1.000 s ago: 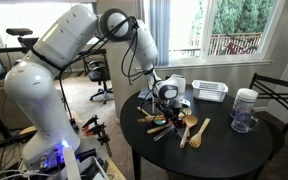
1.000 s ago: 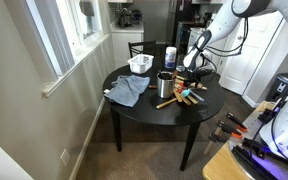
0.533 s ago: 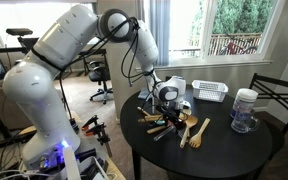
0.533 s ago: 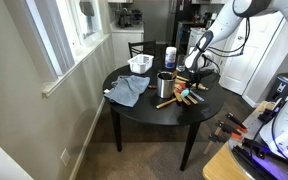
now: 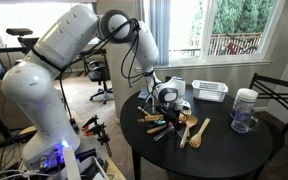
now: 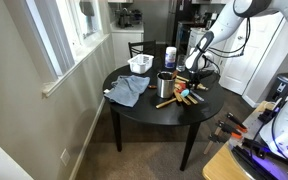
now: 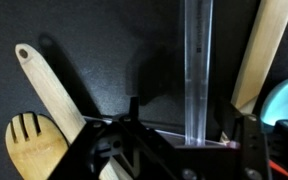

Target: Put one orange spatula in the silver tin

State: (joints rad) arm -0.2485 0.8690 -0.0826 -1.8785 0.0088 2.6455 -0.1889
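Gripper (image 7: 184,152) wide open, empty, low over the pile (image 5: 174,124), jaws either side of a pale handle (image 7: 196,70): reads as pre-grasp. Wrist view counts three wooden pieces (image 7: 46,88), one pale handle; orange spatulas too small to count. One tin (image 6: 164,84), upright near the pile, mouth up for the drop. Farther: one basket (image 5: 210,91), one jar (image 5: 244,110).

The arm (image 5: 56,50) is fat, white and round, with dark joints, a thin black cable (image 5: 125,62) and a black gripper (image 5: 167,99).
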